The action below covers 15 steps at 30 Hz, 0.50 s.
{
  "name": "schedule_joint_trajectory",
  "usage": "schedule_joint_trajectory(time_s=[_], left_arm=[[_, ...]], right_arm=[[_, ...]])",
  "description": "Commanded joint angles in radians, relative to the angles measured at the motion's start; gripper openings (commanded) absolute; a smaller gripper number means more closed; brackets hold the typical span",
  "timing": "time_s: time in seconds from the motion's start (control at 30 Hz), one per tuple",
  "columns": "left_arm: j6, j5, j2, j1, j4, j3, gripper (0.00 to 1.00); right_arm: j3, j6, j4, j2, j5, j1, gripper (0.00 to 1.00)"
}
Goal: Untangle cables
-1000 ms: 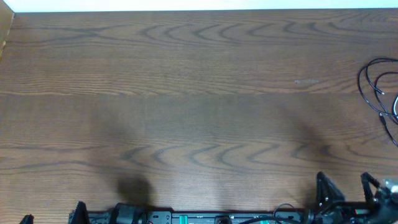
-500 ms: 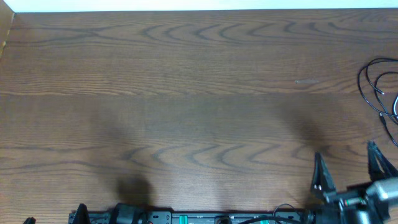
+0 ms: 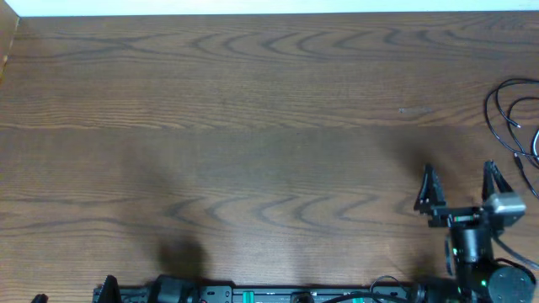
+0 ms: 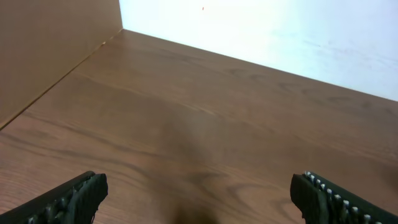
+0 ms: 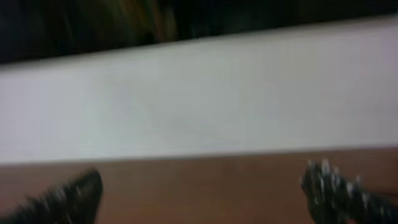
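**Overhead: both grippers wide open, nothing held**

Your right gripper (image 3: pixel 459 172) is out over the table on the right, jaws spread wide and holding nothing. Your left gripper (image 4: pixel 199 190), seen from its own wrist, is spread just as wide over the wood, also holding nothing. The right wrist view is blurred. Farther back, the cables (image 3: pixel 512 118) lie in loose loops at the table's right edge, apart from your right gripper.

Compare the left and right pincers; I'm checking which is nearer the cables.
The right pincer is out over the table, short of the cables at the right edge; the left pincer sits back at the near edge. The left pincer's camera view is sharp, the right pincer's blurred. Both stand wide open and empty.
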Motion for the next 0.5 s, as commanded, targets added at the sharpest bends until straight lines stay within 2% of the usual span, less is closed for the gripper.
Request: schedule_joint_trajectory(time_s=[0.0,0.23,0.47], left_arm=[[-0.002,-0.021,0.000,0.002,0.000,0.003,1.00],[-0.002,-0.021,0.000,0.002,0.001,0.003,1.00],[-0.002,-0.021,0.000,0.002,0.000,0.003,1.00]], right_arm=[[-0.103,0.107,0.072,-0.005,-0.011,0.002,0.99],[-0.207,0.009,0.042,-0.005,-0.018,0.002,0.99],[-0.209,-0.045,-0.149,-0.005,0.008,0.002,0.99]])
